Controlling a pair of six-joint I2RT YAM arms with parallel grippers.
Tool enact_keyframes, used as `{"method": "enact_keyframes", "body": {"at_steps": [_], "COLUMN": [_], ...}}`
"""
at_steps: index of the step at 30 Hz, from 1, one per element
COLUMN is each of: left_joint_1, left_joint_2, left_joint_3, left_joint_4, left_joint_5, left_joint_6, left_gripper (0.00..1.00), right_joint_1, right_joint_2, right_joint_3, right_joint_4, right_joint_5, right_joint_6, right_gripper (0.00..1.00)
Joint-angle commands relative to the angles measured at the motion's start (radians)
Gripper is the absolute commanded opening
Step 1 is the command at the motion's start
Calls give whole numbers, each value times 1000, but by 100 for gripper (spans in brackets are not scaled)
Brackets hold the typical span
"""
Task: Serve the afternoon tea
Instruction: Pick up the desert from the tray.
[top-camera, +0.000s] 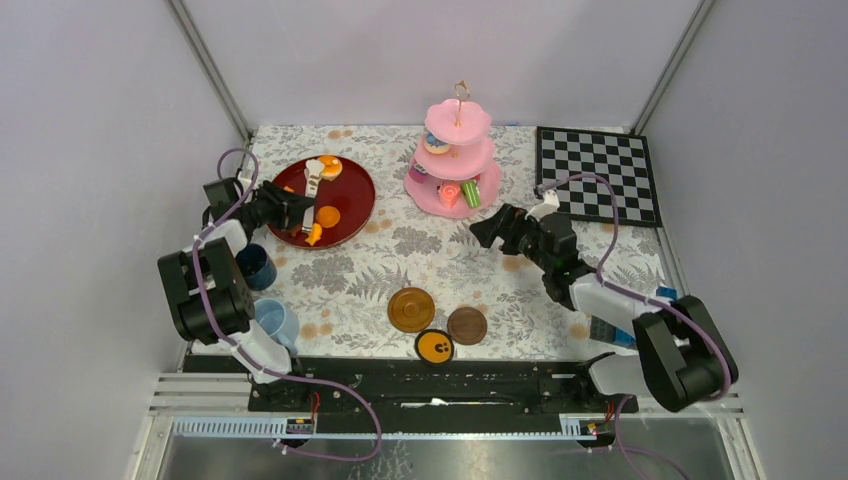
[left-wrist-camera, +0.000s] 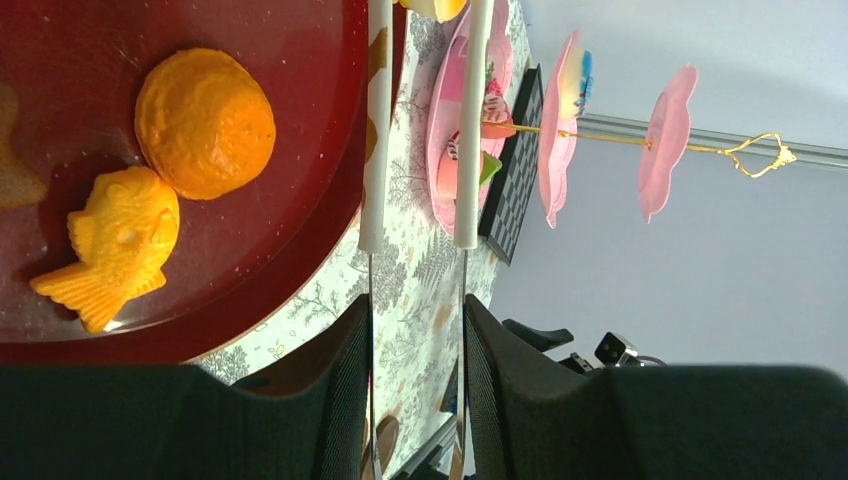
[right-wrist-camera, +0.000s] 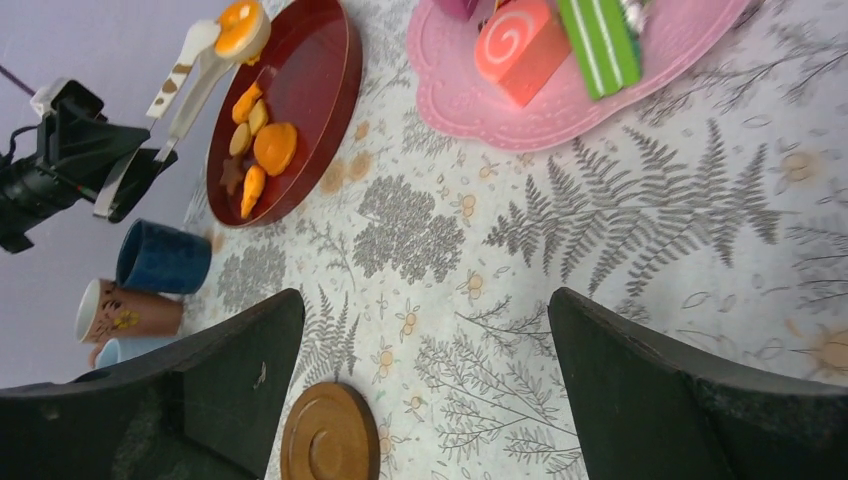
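Over the red tray, left gripper clamped on white tongs, right gripper spread wide near pink cake stand

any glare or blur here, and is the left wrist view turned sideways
Top external: even, soft light, no glare. Left wrist: yes, turned sideways, the cake stand lying across the frame, faint sheen on the red tray, tongs sharp. Right wrist: sharp, own fingers dark.

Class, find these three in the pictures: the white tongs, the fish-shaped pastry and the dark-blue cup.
white tongs (left-wrist-camera: 377, 130), left wrist view, on one of the two white arms.
fish-shaped pastry (left-wrist-camera: 120, 240), left wrist view, on the fish's body.
dark-blue cup (right-wrist-camera: 165, 260), right wrist view, on its outer wall.
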Motion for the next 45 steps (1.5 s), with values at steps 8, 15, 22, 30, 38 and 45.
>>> {"method": "enact_keyframes", "body": {"at_steps": [8,15,22,30,38,45], "left_joint_1": [1,-12,-156,-420,-606,-705], "left_joint_2": [-160,-244,-353,-372,-230,-74], "left_joint_3": [-47,-82,-140,-238,-244,-196], "left_joint_4": [82,93,123,440,712,815], "left_joint_5": [68,103,98,-10,-134,-222], "left_joint_6": [-46,-84,-149,-410,-578,-641], "left_gripper": [0,0,0,0,0,0], "right_joint_1": [-22,-60,-128,-196,-252,-279], "right_joint_2": [-139,-189,-242,-261,-277,-300], "right_joint_3": [-38,-30,-6,14,-24,-42], "right_joint_4": [-78,-147,-235,-279,-258,-251], "right_joint_5": [182,234,261,248,217,191], "right_joint_6": [-108,-133,-137,-147,-132,-120], "right_gripper": [100,100,99,100,100,100]}}
